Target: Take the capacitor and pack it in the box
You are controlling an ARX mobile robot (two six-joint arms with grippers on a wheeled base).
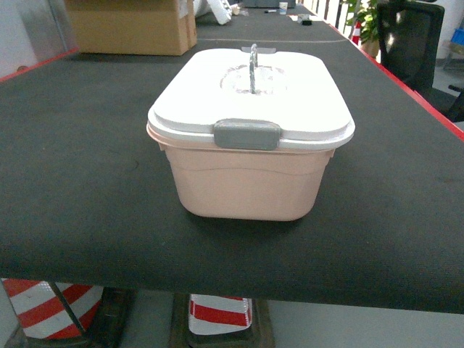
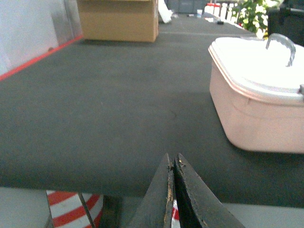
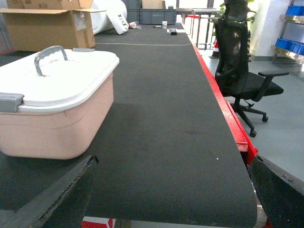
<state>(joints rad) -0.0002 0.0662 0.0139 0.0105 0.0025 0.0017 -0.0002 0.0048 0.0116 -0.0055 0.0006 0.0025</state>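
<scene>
While the box [image 1: 250,156] is sitting lidded near the table's [image 1: 87,181] front edge, the left gripper [image 2: 173,164] is hovering pressed together, the right gripper [image 3: 173,164] spread wide.

cardboard carton [image 2: 118,20]: far ahead-left of left gripper | office chair [image 3: 244,78]: ahead-right of right gripper, beside table [image 3: 166,133]

box [image 1: 250,177] on table [image 1: 87,188] near front edge, lid [image 1: 290,98] on box, handle [image 1: 253,67] upright atop lid, cardboard carton [image 1: 130,25] far behind at left, office chair [image 3: 242,71] right of table, striped barrier [image 1: 43,308] below front edge
</scene>
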